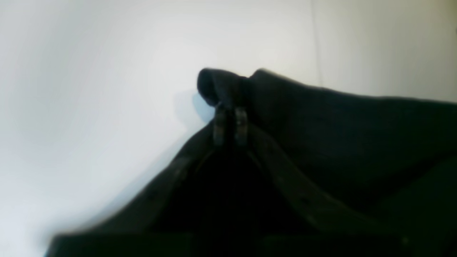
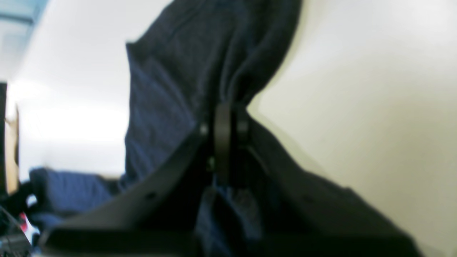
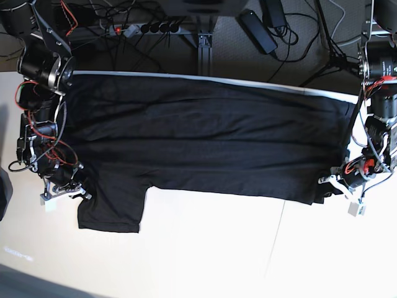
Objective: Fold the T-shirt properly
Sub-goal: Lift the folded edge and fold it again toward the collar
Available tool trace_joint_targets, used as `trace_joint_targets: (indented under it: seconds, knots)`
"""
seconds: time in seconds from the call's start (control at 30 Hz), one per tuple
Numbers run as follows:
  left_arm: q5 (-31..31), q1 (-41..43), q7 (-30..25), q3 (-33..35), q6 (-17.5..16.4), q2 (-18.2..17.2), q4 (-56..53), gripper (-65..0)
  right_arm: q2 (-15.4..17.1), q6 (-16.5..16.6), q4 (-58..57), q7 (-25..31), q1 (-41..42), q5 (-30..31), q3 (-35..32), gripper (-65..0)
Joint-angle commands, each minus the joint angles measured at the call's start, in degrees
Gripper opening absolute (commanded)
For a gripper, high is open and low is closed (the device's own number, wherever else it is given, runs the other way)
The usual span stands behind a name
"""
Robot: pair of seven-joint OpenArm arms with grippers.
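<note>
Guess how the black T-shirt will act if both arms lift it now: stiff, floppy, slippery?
Probably floppy: the T-shirt bunches into soft folds where the left hand pinches it. It likely sags in the middle, since only its two ends are held, the other by the right hand. Slip looks unlikely; cloth wraps both shut hands.

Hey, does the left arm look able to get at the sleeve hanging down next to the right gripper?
Probably not as things stand: the left gripper is shut on the T-shirt at the far end from that sleeve.
</note>
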Motion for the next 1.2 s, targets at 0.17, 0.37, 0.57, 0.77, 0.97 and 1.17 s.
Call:
trace_joint_targets:
  seconds: [0.17,0.37,0.57,0.77,0.97,1.17]
  knots:
    - [-13.8,-1.0,8.2,-0.2,-1.8,-3.5,6.1,-65.0,2.4,5.2,15.6,-9.6,-2.8,9.2,0.0,-65.0]
    - [-22.7,2.9,13.4,-0.2,-1.8,-7.7,11.7,-65.0,6.8,5.3,31.9,-10.8,-12.7,13.6,0.0,-65.0]
    - [-26.6,11.5,14.7,-0.5,-1.8,-10.5,19.9,-65.0,8.7,5.3,41.7,-10.8,-20.9,15.8,0.2,-65.0]
    - [-26.5,18.8,15.2,-4.9,-1.8,-12.3,28.1,-65.0,9.1,5.3,48.9,-10.8,-27.3,16.1,1.5,-65.0]
    - [-26.5,20.7,17.1,-9.9,-1.8,-12.9,28.9,-65.0,9.6,5.3,52.0,-11.1,-31.2,17.0,4.7,-65.0]
    - [-26.3,21.2,17.1,-9.8,-1.8,-14.6,28.9,-65.0,9.6,5.3,52.8,-13.5,-32.6,18.9,7.7,-65.0]
